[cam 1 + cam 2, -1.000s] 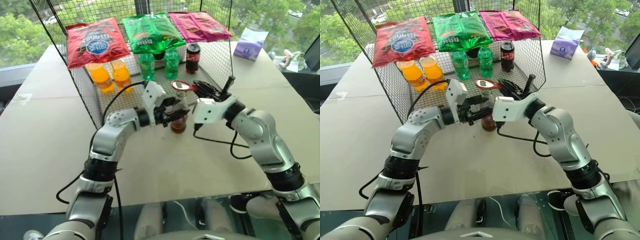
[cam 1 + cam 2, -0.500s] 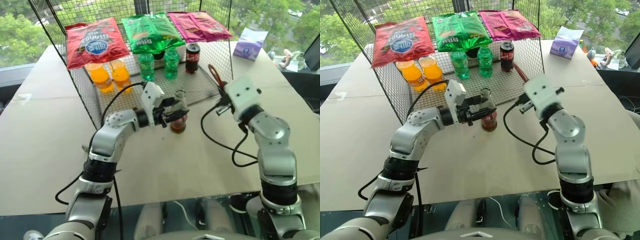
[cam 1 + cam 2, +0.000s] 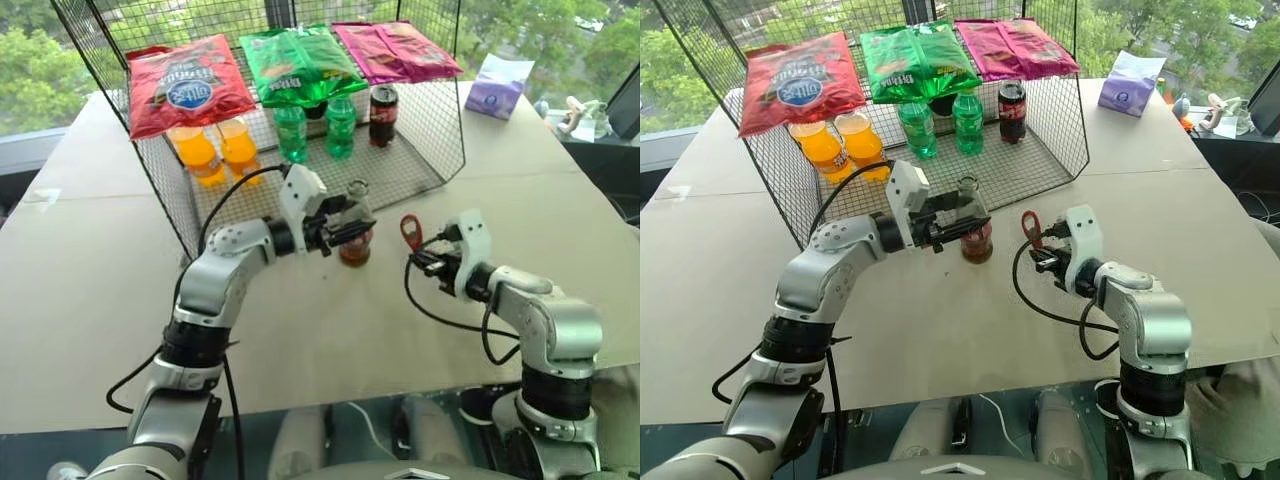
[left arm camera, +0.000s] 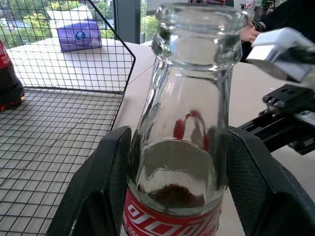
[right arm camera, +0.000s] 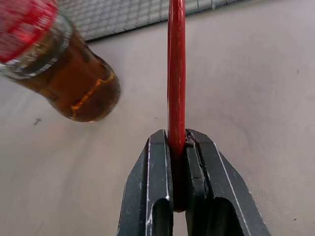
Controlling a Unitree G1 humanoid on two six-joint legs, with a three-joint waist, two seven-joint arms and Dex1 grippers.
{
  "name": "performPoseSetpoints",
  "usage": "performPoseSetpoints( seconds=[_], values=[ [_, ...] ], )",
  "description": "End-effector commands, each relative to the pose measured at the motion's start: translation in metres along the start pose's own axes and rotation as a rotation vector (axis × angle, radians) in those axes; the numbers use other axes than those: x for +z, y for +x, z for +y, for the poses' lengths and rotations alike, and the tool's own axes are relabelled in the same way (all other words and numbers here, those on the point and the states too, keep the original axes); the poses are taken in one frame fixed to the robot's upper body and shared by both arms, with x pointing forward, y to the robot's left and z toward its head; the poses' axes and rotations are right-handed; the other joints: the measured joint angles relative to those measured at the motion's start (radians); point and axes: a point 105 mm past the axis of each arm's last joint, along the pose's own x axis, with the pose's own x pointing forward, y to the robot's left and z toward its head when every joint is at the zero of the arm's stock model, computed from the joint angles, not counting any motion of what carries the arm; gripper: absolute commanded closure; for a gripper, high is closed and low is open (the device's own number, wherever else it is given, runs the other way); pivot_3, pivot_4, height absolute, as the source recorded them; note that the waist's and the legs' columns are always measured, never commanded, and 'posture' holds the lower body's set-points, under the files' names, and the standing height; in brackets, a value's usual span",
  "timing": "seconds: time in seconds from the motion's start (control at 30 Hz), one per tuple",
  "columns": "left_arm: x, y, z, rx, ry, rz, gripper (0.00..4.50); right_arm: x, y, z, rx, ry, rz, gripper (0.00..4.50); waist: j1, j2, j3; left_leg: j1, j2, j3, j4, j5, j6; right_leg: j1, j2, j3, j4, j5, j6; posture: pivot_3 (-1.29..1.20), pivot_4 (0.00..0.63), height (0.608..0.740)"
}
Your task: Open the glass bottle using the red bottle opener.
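Swinging my right claw [image 3: 424, 262] down and away, I have taken the red bottle opener [image 3: 411, 232] off the mouth of the glass bottle [image 3: 356, 225] to low centre-right of the frame, its jaws pinched tight on the flat handle. My left claw [image 3: 345, 232] still clamps the bottle's shoulder at frame centre on the matte tabletop [image 3: 90, 290]. The smooth glass lip [image 4: 199, 19] looks bare, so I judge the cap is off. Dark cola fills the body below the clear neck.
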Motion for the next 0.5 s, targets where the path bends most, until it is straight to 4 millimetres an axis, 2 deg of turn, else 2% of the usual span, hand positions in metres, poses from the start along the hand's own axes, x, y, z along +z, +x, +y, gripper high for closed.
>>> performPoseSetpoints(
  seconds=[0.03,0.07,0.13,0.17,0.27,0.4,0.5],
  values=[
    [0.014,-0.002,-0.003,0.002,0.05,-0.045,2.29,0.001,0.005,-0.002,0.007,0.012,0.004,4.5,0.0,0.0,0.0,0.0,0.0,0.0,0.0,0.0,0.0,0.0,0.0,0.0,0.0,0.0,0.0,0.0,0.15,0.74],
    [0.014,-0.002,-0.003,0.002,0.051,-0.045,2.29,0.0,0.007,-0.003,0.009,0.014,0.014,4.5,0.0,0.0,0.0,0.0,0.0,0.0,-0.001,0.0,0.0,0.0,0.0,0.0,-0.001,0.0,0.0,0.0,0.15,0.74],
    [0.014,-0.002,-0.003,0.003,0.052,-0.045,2.29,-0.003,0.01,-0.007,-0.001,0.032,0.023,3.61,-0.004,0.0,0.0,0.0,0.0,0.0,-0.001,0.0,0.0,0.0,0.0,0.0,-0.001,0.0,0.0,0.0,0.15,0.74],
    [0.014,-0.002,-0.003,0.004,0.053,-0.045,2.29,-0.004,0.01,-0.008,0.005,0.031,0.029,3.32,-0.004,0.0,0.0,0.0,0.0,0.0,-0.001,0.0,0.0,0.0,0.0,0.0,-0.001,0.0,0.0,0.0,0.15,0.74],
    [0.015,-0.002,-0.003,0.005,0.056,-0.046,2.29,-0.001,0.006,-0.011,0.006,0.007,0.018,1.98,-0.005,0.0,0.0,0.0,0.0,0.0,-0.001,0.0,0.0,0.0,0.0,0.0,-0.001,0.0,0.0,0.0,0.15,0.74],
    [0.015,-0.004,-0.003,0.004,0.052,-0.047,2.29,0.013,-0.003,-0.016,-0.014,-0.049,-0.043,0.1,-0.003,0.0,0.0,0.0,0.0,0.0,-0.001,0.0,0.0,0.0,0.0,0.0,-0.001,0.0,0.0,0.0,0.15,0.74],
    [0.015,-0.004,-0.003,0.002,0.048,-0.047,2.29,0.027,-0.009,-0.016,-0.02,-0.081,-0.112,0.1,-0.004,0.0,0.0,0.0,0.0,0.0,-0.002,0.0,0.0,0.0,0.0,0.0,-0.002,0.0,0.0,0.0,0.15,0.74]
  ],
)
